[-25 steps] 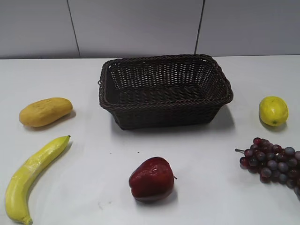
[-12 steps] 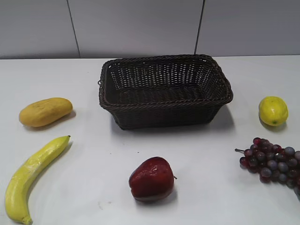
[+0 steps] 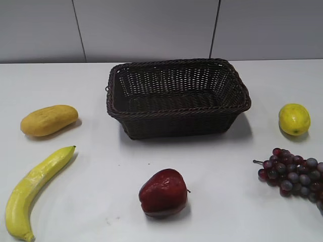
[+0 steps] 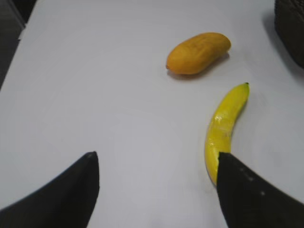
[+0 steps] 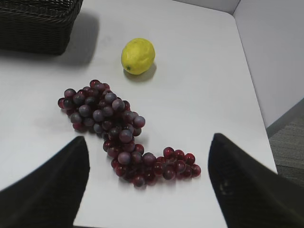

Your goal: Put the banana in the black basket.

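Observation:
The long yellow banana [image 3: 35, 189] lies on the white table at the front left, its dark tip pointing toward the back right. The black basket [image 3: 177, 113] stands at the back middle, with nothing in it. Neither gripper shows in the exterior view. In the left wrist view my left gripper [image 4: 156, 164] is open and empty above the table, and its right finger hides the banana's [image 4: 225, 118] near end. The basket's corner [image 4: 292, 23] shows at the top right there. My right gripper [image 5: 148, 152] is open and empty above the grapes.
An orange-yellow oval fruit [image 3: 49, 120] lies behind the banana. A red apple [image 3: 163, 193] sits in front of the basket. A lemon [image 3: 294, 119] and a bunch of dark red grapes [image 3: 292, 174] lie at the right. The table's right edge [image 5: 251, 109] shows in the right wrist view.

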`<action>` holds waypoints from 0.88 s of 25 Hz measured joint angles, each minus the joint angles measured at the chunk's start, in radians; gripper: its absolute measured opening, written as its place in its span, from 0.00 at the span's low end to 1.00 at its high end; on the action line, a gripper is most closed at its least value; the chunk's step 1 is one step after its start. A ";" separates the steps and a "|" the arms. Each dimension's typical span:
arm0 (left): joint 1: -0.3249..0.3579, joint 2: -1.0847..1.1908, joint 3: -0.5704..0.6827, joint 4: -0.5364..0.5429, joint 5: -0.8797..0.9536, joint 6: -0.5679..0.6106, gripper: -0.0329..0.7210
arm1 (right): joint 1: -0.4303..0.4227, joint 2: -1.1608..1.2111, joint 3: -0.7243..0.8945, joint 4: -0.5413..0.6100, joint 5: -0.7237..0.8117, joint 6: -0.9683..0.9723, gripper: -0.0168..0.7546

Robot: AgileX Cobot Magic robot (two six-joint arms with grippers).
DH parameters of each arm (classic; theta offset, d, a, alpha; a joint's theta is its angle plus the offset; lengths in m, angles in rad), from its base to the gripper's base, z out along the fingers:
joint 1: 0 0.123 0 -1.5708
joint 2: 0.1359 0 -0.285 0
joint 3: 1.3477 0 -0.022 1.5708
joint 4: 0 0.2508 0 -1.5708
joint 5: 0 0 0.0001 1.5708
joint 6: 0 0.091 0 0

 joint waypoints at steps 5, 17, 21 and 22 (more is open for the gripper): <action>-0.134 0.127 -0.001 0.000 -0.009 0.007 0.80 | 0.000 0.000 0.000 0.000 0.000 0.000 0.79; -0.218 0.567 -0.004 0.007 -0.199 0.022 0.80 | 0.000 0.000 0.000 0.000 0.000 0.000 0.79; -0.219 0.745 -0.004 0.004 -0.271 0.033 0.80 | 0.000 0.000 0.000 0.000 0.000 0.000 0.79; -0.219 0.787 -0.004 0.002 -0.296 0.033 0.79 | 0.000 0.000 0.000 0.000 0.000 0.000 0.79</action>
